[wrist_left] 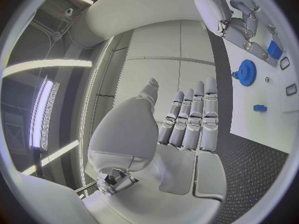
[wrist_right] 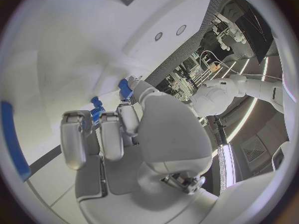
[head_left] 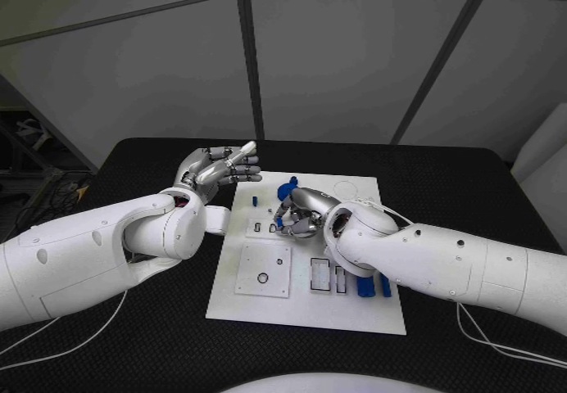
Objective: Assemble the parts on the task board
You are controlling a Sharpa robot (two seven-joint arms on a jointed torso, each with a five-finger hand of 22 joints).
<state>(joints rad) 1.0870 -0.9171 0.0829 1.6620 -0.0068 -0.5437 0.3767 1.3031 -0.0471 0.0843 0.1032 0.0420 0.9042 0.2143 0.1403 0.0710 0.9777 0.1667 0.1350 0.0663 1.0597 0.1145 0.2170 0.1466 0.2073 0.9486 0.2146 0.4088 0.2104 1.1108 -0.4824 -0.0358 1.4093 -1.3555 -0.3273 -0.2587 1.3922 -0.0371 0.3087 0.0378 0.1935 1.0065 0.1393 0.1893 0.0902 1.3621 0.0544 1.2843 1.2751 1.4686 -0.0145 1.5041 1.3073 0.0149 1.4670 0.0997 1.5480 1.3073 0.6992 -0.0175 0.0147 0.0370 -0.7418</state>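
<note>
- While the right silver hand (head_left: 302, 214) bends over the middle of the white rectangular task board (head_left: 355, 315) in the head view, its fingers curl around a small blue plastic part (head_left: 281, 218); a slip there would probably drop the piece among the board's cut-out slots.
- In the same view the left silver hand (head_left: 219, 169) hovers at the board's upper left edge, palm sideways, fingers loosely apart and empty. It sits near the blue toothed gear (head_left: 288, 191), so I judge a careless sweep could knock it.
- Two blue bars (head_left: 374, 285) lie at the board's lower right, close under the right forearm, which could brush them. The black table (head_left: 142, 344) gives open room at lower left.
- In the left wrist view, the left hand (wrist_left: 187, 122) shows straight fingers side by side, holding nothing; the gear (wrist_left: 246, 72) lies at the right, on the board.
- In the right wrist view, the right hand (wrist_right: 118, 134) pinches the blue part (wrist_right: 124, 89) at its fingertips, just above the board; the hold looks shallow.
</note>
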